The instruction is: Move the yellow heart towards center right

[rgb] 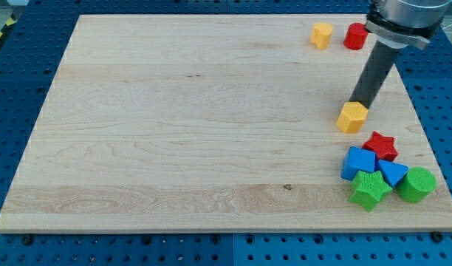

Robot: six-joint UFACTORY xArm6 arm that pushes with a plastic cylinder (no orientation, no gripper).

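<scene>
My tip (357, 103) touches the top edge of the yellow hexagon (351, 117) at the bench's (182, 118) right; the hexagon's pointing direction and long axis are unclear.

My arm comes in from the view's top right corner, its grey and dark wrist cut off by the frame's upper edge; from it a straight dark rod (375, 74) slants down and toward the view's left; my tip (357, 103) is low on the board at the view's right side, its very end hidden from sight; no other part of the arm shows.
</scene>
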